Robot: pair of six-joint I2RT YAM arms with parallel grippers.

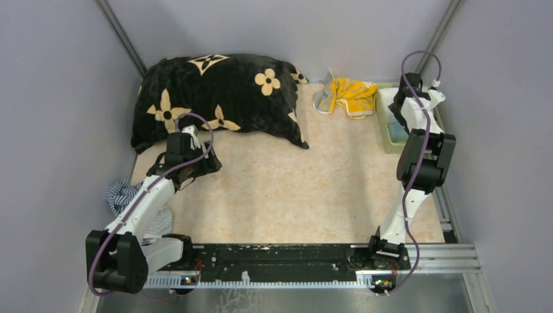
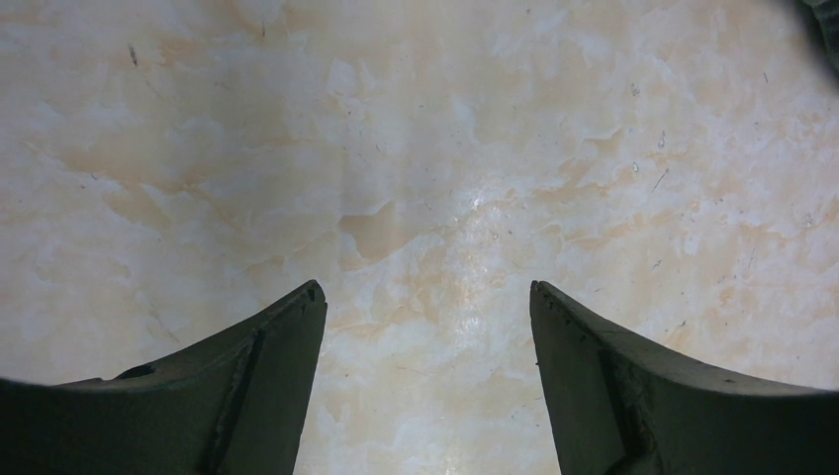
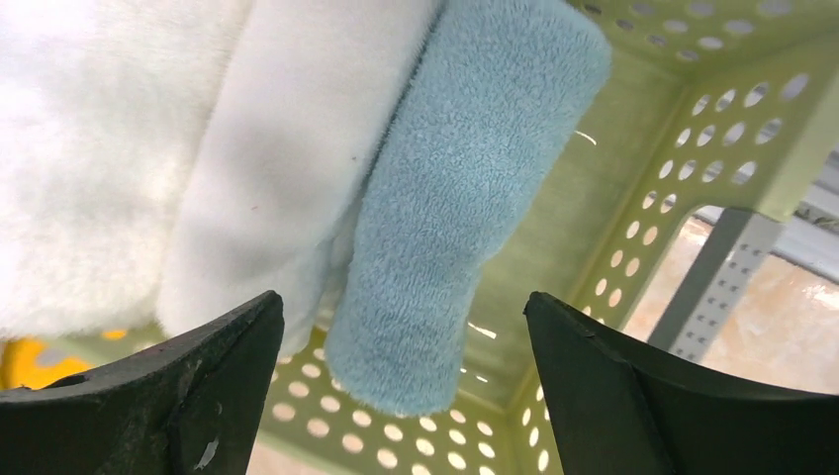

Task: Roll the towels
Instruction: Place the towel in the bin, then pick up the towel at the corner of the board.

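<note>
My right end effector (image 3: 401, 297) hangs with its two dark fingers spread apart and nothing between them, just above the pale green perforated plastic basket (image 3: 693, 158); inside the basket lie a rolled light-blue fleece towel (image 3: 465, 198) and, touching it on one side, a rolled white fluffy towel (image 3: 277, 168); more white pile beyond that runs off the frame edge, and I cannot tell whether it is a separate roll; a yellow patch at the lower corner of the wrist view is cut off and too small to name; from above, my own forearm hides most of the basket.

My left end effector (image 2: 425, 292) is likewise spread wide and empty, over the bare marbled beige table (image 1: 293, 189); a crumpled yellow-and-grey towel (image 1: 349, 96) lies unrolled at the far edge, just beside the basket; a black plush cushion with cream flower shapes (image 1: 215, 98) fills the far left corner; a blue-and-white striped cloth (image 1: 124, 195) bunches at the left edge, partly hidden under my left arm.
</note>
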